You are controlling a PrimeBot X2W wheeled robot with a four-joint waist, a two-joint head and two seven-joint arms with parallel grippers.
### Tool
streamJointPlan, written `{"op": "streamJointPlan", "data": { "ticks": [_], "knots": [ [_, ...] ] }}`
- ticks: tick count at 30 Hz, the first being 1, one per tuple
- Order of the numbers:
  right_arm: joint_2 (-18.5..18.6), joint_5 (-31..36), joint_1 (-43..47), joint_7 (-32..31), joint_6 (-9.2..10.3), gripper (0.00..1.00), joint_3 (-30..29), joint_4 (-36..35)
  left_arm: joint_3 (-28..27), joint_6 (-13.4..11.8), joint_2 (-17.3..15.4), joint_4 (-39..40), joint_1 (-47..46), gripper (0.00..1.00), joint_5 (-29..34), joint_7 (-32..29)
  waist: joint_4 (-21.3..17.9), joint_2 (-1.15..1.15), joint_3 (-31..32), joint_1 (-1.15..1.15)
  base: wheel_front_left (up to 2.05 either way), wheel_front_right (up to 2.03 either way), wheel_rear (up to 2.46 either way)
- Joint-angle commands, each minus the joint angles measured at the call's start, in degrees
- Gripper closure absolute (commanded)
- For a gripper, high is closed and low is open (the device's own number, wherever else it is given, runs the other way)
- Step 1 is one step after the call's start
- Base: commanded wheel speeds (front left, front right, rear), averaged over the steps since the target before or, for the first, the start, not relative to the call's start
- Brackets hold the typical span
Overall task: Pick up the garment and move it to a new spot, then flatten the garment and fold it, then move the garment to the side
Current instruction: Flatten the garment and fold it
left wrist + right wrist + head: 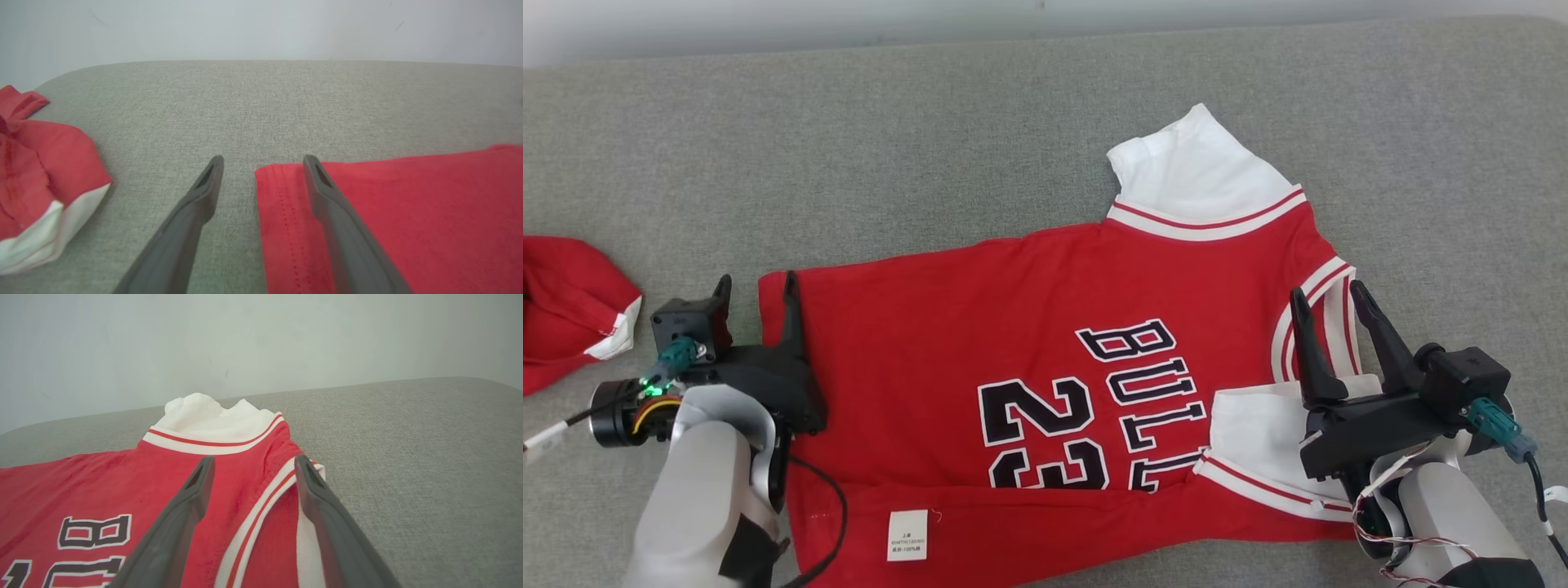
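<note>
At the middle of the grey surface lies the red garment, collar toward 3 o'clock, its 6 o'clock edge seemingly folded over already. For the next fold, we think both ends must be pinched together and carried evenly toward 6 o'clock. Our left fingers straddle the hem corner at 9 o'clock, our right fingers hang over the collar; both pairs stand wide apart, holding nothing.
</note>
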State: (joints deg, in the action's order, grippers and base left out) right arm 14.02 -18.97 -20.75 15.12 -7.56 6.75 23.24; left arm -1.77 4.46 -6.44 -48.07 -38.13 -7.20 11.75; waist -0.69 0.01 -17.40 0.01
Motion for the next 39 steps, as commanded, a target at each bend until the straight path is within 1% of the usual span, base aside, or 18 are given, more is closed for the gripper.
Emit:
{"op": "streamJointPlan", "data": {
  "ticks": [1,5,6,8,9,11,12,13,14,15,16,17,20,22,26,32,36,39],
  "knots": [
    [-0.2,0.0,0.4,0.0,0.16,0.0,-0.1,0.0,-0.1,-0.3,-0.2,-1.1,-1.4,0.0,-0.8,-0.2,-0.2,-0.01,-0.2,-0.01,0.0,0.0,0.0],
    [-0.3,-0.3,0.5,0.0,0.16,0.0,-0.3,0.1,0.2,-0.4,-0.1,-3.9,-2.7,0.0,-1.2,-1.3,-0.5,-0.01,-0.2,-0.01,0.0,0.0,0.0],
    [-0.2,-0.3,0.5,0.0,0.16,0.0,-0.4,0.1,0.3,-0.4,0.0,-4.7,-2.8,0.02,-1.4,-1.8,-0.5,-0.01,-0.2,-0.01,0.0,0.0,0.0],
    [-0.2,-0.4,0.4,0.0,0.16,0.0,-0.6,0.1,0.3,-0.5,0.1,-6.0,-3.3,0.19,-1.4,-2.5,-0.5,-0.01,-0.2,-0.01,0.0,0.0,0.0],
    [0.0,-0.5,0.2,0.0,0.16,0.0,-0.6,0.2,0.4,-0.5,0.2,-6.5,-3.5,0.19,-1.7,-2.6,-0.4,-0.01,-0.2,-0.01,0.0,0.0,0.0],
    [0.3,-0.7,-0.3,0.0,0.16,0.0,-0.6,0.2,0.6,-0.3,0.3,-7.6,-3.6,0.12,-1.9,-3.0,-0.3,-0.01,-0.3,-0.01,0.0,0.0,0.0],
    [0.4,-0.7,-0.6,0.0,0.16,0.0,-0.5,0.1,0.6,-0.2,0.3,-7.9,-3.9,0.14,-1.9,-2.9,-0.2,-0.01,-0.4,-0.01,0.0,0.0,0.0],
    [0.6,-0.7,-0.8,0.0,0.16,0.0,-0.3,0.1,0.7,-0.2,0.3,-8.2,-4.1,0.27,-2.1,-2.7,-0.1,-0.01,-0.4,-0.01,0.0,0.0,0.0],
    [0.7,-0.6,-1.0,0.0,0.16,0.0,-0.1,0.1,0.9,-0.1,0.2,-8.3,-4.4,0.35,-1.9,-2.4,0.0,-0.01,-0.5,-0.01,0.0,0.0,0.0],
    [0.9,-0.7,-1.4,0.0,0.16,0.0,0.2,0.1,1.0,-0.1,0.2,-8.6,-4.6,0.53,-1.9,-2.3,0.0,-0.01,-0.6,-0.01,0.0,0.0,0.0],
    [1.2,-0.9,-1.8,0.0,0.16,0.0,0.4,0.3,1.3,-0.1,0.2,-8.8,-4.8,0.78,-1.8,-2.2,0.1,-0.01,-0.6,-0.01,0.0,0.0,0.0],
    [1.6,-1.0,-2.3,0.0,0.16,0.0,0.8,0.5,1.5,-0.1,0.2,-9.1,-5.1,1.0,-1.8,-2.0,0.2,-0.01,-0.7,-0.01,0.0,0.0,0.0],
    [3.3,-1.2,-4.5,0.0,0.16,0.0,2.9,1.6,2.2,0.1,0.2,-9.4,-5.7,1.0,-1.5,-1.2,0.4,-0.01,-1.1,-0.01,0.0,0.0,0.0],
    [5.1,-0.9,-6.9,0.0,0.16,0.0,4.4,2.6,2.7,-0.1,0.2,-9.4,-6.3,1.0,-1.2,-0.4,0.7,-0.01,-1.4,-0.01,0.0,0.0,0.0],
    [8.0,-2.5,-12.8,-2.2,0.16,0.0,7.7,5.3,3.7,-0.1,0.5,-9.3,-7.0,1.0,-0.7,0.8,1.5,-0.01,-2.0,-0.01,0.0,0.0,0.0],
    [11.5,-5.7,-22.5,-8.3,0.16,0.0,12.6,9.0,4.7,-0.1,1.7,-8.9,-7.4,1.0,-1.4,1.9,3.1,-0.01,-2.9,-0.01,0.0,0.0,0.0],
    [12.6,-8.6,-28.1,-12.4,0.16,0.0,15.0,12.0,5.8,-0.1,2.4,-8.6,-7.7,1.0,-1.8,2.4,4.5,-0.01,-3.8,-0.01,0.0,0.0,0.0],
    [13.0,-11.4,-31.6,-17.5,0.16,0.0,16.0,15.3,6.7,0.1,2.9,-8.1,-7.9,1.0,-2.1,2.7,5.5,-0.01,-4.6,-0.01,0.0,0.0,0.0]
  ]
}}
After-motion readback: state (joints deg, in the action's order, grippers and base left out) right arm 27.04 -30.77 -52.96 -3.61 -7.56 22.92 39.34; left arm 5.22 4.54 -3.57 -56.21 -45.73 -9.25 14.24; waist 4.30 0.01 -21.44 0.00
